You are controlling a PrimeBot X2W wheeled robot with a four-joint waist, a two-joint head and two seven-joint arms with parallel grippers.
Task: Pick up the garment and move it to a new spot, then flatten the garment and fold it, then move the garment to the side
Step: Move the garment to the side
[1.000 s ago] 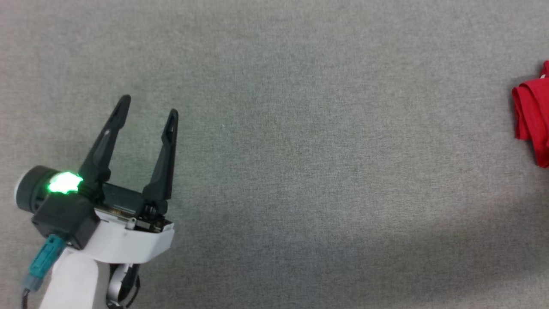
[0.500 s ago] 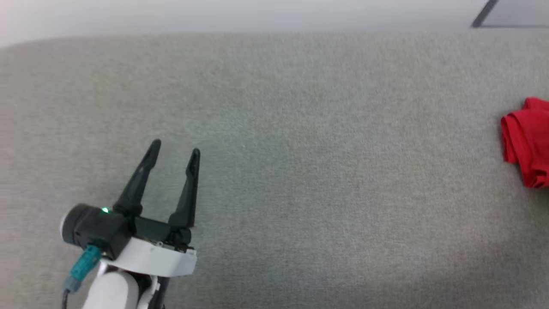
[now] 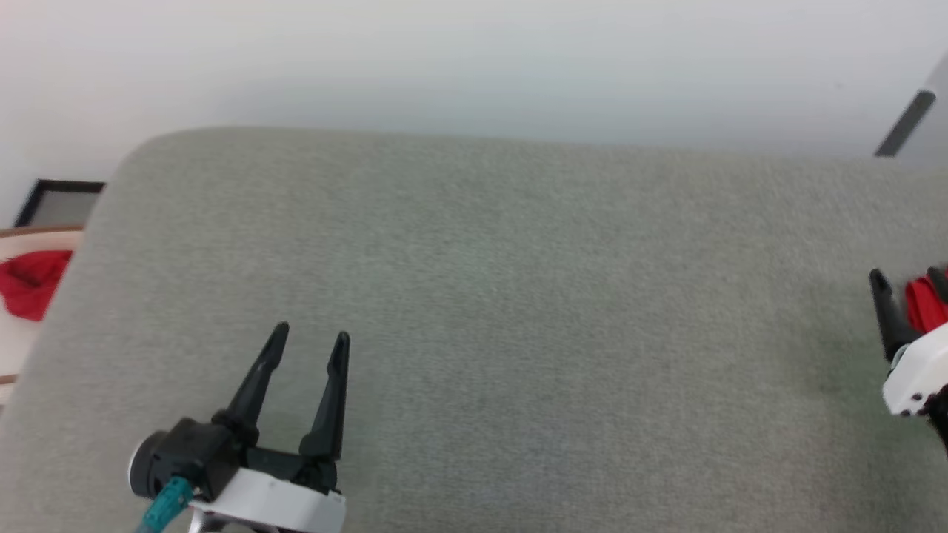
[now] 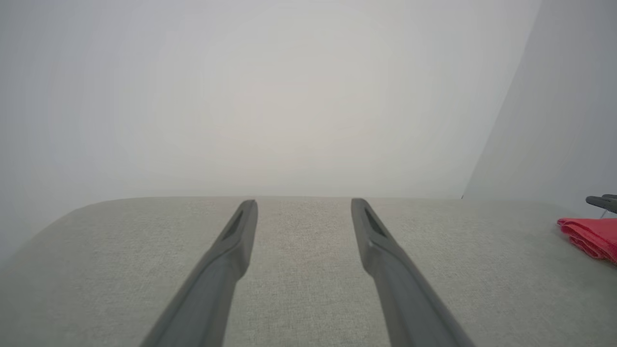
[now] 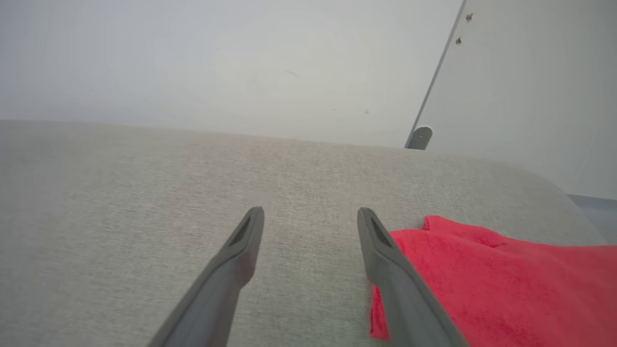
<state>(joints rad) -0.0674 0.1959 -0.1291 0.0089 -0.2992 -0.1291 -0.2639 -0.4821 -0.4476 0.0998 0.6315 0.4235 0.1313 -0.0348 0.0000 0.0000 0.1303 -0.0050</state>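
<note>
The garment (image 3: 922,307) is a folded red cloth at the far right edge of the grey padded table (image 3: 518,259). In the right wrist view the garment (image 5: 482,279) lies on the table just right of my right gripper (image 5: 311,209), which is open with only bare table between its fingers. In the head view the right gripper (image 3: 909,275) stands at the right edge with the red cloth showing behind its fingers. My left gripper (image 3: 312,332) hovers open and empty at the lower left, far from the garment (image 4: 588,236).
A second red cloth (image 3: 29,281) lies on a pale surface off the table's left end, beside a dark frame (image 3: 59,200). A white wall (image 3: 474,59) rises behind the table's rounded far edge. A grey bar (image 3: 903,122) leans at the back right.
The head camera has tilted up, so the table's far edge and the wall now show. My right gripper has come into view beside the garment. The left gripper stays open.
</note>
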